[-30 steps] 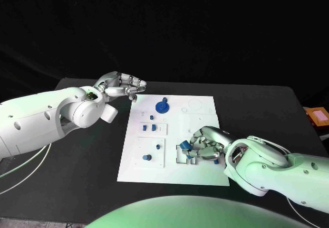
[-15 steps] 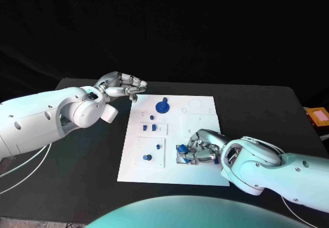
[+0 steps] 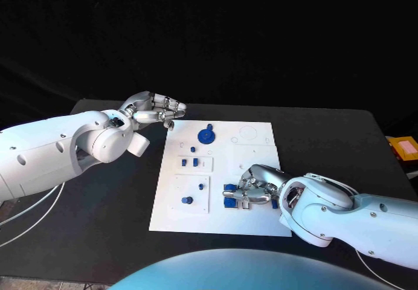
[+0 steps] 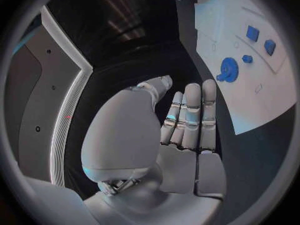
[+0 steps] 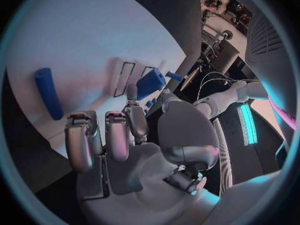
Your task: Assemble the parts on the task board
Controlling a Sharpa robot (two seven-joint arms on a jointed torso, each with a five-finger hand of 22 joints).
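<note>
**Task board: right hand on a blue part at the near right**

Task board [image 3: 222,208] lies flat in the middle of the black bench [image 3: 331,139]. Right hand [image 3: 254,188] rests over its near right area, thumb and a finger pinching a blue block [image 5: 150,83] just above the recessed slots. A blue cylinder [image 5: 48,92] lies on the board near that hand. Left hand [image 3: 157,109] hovers off the far left corner, fingers curled inward, holding nothing. A blue gear [image 3: 206,135] sits near the far edge.
</note>
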